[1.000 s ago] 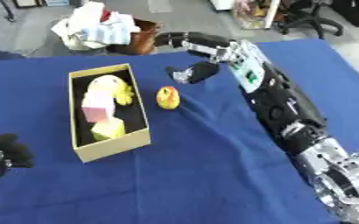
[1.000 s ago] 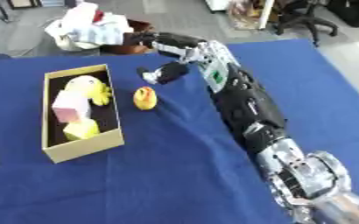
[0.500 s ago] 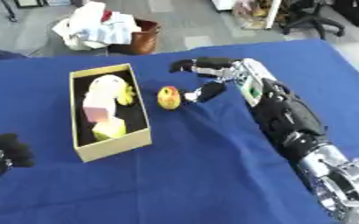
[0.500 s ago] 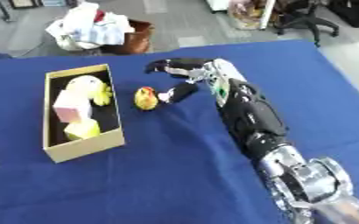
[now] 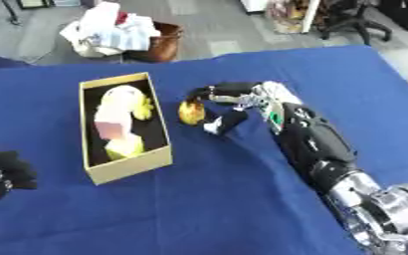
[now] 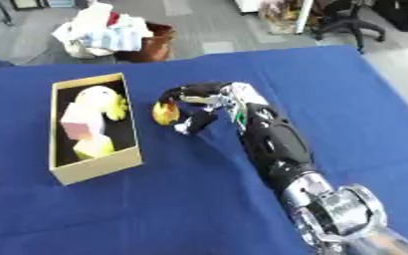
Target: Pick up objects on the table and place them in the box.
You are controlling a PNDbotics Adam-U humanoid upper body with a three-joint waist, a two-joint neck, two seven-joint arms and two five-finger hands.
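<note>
A small yellow and orange object (image 5: 191,112) lies on the blue table (image 5: 242,199) just right of the open cardboard box (image 5: 127,166). My right hand (image 5: 228,102) is spread around it, fingers above and thumb below, close to it but not closed on it. The box holds a yellow plush toy (image 5: 125,98), a pink block (image 5: 112,124) and a yellow piece (image 5: 124,147). My left hand (image 5: 3,172) rests at the lower left edge; I cannot make out how its fingers stand.
Past the table's far edge a brown basket (image 5: 159,42) holds white cloth. Office chairs (image 5: 364,20) stand at the back right. The blue cloth stretches bare in front of and to the right of my right arm.
My right hand has come almost straight down to the small yellow object, fingers now spread around it. The object and box stay put.
</note>
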